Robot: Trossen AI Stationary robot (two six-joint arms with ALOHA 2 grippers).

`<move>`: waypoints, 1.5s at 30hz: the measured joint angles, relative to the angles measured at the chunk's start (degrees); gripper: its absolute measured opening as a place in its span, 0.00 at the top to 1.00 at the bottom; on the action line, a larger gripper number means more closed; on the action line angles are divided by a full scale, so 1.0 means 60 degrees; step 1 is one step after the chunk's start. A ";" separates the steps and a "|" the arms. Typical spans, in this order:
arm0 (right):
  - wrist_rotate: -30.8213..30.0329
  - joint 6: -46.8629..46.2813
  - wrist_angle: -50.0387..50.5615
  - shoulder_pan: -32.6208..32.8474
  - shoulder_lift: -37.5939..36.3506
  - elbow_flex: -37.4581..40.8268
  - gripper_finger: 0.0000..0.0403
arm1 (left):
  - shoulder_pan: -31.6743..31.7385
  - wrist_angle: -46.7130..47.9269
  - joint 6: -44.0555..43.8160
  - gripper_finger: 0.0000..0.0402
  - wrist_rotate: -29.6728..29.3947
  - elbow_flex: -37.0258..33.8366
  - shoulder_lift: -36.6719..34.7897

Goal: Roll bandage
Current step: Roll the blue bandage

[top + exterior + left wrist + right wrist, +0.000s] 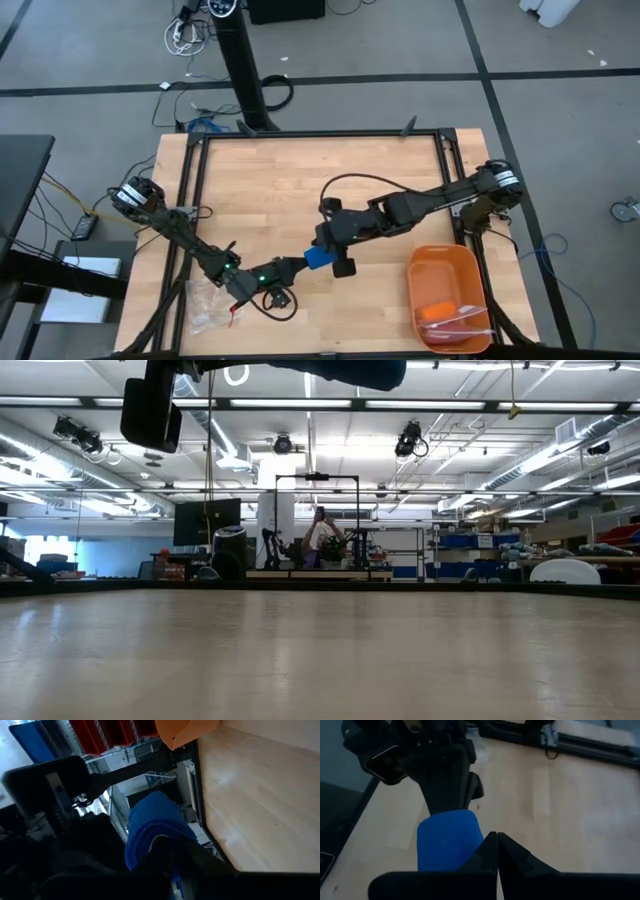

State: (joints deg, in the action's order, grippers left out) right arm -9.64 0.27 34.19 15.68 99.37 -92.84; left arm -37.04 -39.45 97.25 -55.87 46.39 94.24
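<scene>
The bandage (318,258) is a short, bright blue roll, held above the wooden table near its front middle. It also shows in the left wrist view (152,827) and the right wrist view (447,840). My left gripper (300,266) reaches in level from the table's left and is shut on it. My right gripper (497,845) comes slanting down from the right with its fingers shut. Its tips stand right beside the roll's side (334,255). My left gripper holds the bandage roll by one end (451,815), between its two fingers (167,852). It comes level from the table's left. The roll sticks out past the fingertips and is lifted clear of the table. My right gripper's shut fingers (487,847) lie close to the roll's side; whether they touch it I cannot tell.
An orange tray (462,262) with orange and clear items stands at the near right. A clear plastic bag (205,300) lies at the near left, under the left arm. Black frame rails (320,136) run around the table. Bare wood lies toward the far side.
</scene>
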 joint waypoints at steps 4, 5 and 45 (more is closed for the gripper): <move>0.0541 -0.0005 -0.0052 -0.0128 0.0283 0.0007 1.00 | 0.0000 0.0001 0.0000 0.96 0.0019 0.0000 0.0000; 0.0635 -0.0034 0.0002 -0.0135 0.0340 0.0007 1.00 | 0.0000 0.0011 0.0000 0.96 0.0034 0.0000 0.0000; -0.3712 -0.2377 0.1665 0.0876 -0.1985 0.1890 1.00 | 0.4537 1.5724 -1.1284 0.96 0.7559 0.4926 -0.1204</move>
State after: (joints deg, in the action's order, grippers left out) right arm -31.91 -14.00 44.18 20.94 87.46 -81.50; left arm -9.82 54.90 29.55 -10.52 75.95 87.01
